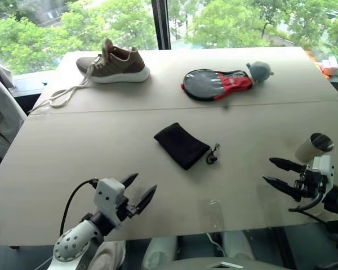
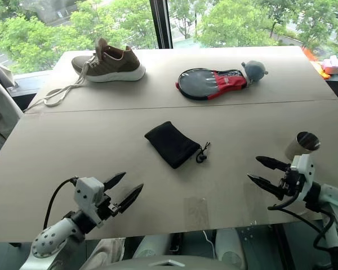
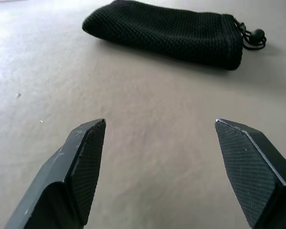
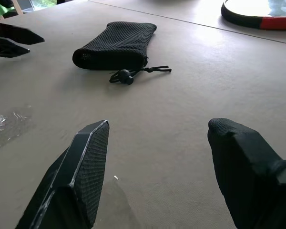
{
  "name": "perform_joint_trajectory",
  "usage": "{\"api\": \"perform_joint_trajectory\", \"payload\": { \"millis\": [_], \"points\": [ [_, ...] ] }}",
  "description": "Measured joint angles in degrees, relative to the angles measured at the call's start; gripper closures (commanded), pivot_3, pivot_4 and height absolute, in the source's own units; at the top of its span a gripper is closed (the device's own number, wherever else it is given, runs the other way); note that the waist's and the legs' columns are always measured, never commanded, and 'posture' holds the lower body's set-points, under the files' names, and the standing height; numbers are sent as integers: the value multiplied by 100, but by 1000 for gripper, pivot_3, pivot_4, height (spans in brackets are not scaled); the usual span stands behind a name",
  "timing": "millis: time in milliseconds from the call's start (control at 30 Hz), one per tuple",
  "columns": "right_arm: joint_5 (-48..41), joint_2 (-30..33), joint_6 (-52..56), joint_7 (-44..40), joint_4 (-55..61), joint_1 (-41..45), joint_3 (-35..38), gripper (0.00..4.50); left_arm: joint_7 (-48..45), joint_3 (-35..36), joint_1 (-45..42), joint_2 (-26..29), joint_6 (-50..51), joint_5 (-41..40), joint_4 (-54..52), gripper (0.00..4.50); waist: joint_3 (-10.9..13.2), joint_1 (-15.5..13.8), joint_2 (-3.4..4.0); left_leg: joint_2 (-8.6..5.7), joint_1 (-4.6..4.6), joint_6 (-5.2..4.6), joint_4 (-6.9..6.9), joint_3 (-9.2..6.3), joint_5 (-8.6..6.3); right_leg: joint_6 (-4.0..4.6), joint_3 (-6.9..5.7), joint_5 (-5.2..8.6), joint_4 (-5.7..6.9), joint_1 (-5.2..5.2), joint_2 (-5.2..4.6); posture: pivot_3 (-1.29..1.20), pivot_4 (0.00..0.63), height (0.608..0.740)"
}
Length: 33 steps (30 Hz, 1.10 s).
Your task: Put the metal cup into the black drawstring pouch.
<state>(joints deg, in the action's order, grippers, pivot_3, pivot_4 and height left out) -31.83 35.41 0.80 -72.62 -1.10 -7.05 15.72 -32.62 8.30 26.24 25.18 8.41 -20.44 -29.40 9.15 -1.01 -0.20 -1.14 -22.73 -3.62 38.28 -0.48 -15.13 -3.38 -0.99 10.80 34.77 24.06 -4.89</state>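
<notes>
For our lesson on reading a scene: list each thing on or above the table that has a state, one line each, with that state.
Small black fabric drawstring pouch: lying flat, mouth loose.
Shiny silver metal cup: tilted, outside the pouch.
Brown lace-up shoe: upright, laces trailing loose.
Left gripper: open, empty.
Right gripper: open, empty.

Beige surface (image 1: 101,140) spans most of the frame, with a seam crossing it below the far edge. Windows (image 1: 225,22) run along the top, split by a dark vertical mullion (image 1: 160,23); green trees (image 1: 39,31) outside, daylight coming in. Grey fabric (image 1: 1,112) hangs at the left edge.
</notes>
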Motion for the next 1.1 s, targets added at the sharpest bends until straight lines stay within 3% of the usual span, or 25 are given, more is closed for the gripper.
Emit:
{"api": "perform_joint_trajectory", "payload": {
  "millis": [200,367,567,1100],
  "points": [
    [-169,-6,84,-263,85,-98,-79,1156,127,-45,-1155,358,160,366,76,752,-2,12,1,-1,7,0,5,8,0,21,12,-15,5,-5,24,0,150,740],
    [-162,-49,76,-263,121,-136,-177,1156,243,-991,-2164,343,551,987,64,752,-2,3,-1,-9,9,0,7,9,1,22,15,-17,5,-12,24,0,150,740],
    [-132,-63,-90,-318,-30,-133,-177,1156,294,-2204,-2313,157,612,1749,-58,752,-1,8,-1,-7,10,0,4,8,0,23,18,-16,4,-11,25,0,150,740],
    [-170,-186,-44,66,440,-508,-135,1156,942,-2791,-2488,-340,1511,2690,-75,752,-2,-2,0,-4,16,0,6,3,1,22,18,-16,8,-16,28,0,150,740]
  ]
}}
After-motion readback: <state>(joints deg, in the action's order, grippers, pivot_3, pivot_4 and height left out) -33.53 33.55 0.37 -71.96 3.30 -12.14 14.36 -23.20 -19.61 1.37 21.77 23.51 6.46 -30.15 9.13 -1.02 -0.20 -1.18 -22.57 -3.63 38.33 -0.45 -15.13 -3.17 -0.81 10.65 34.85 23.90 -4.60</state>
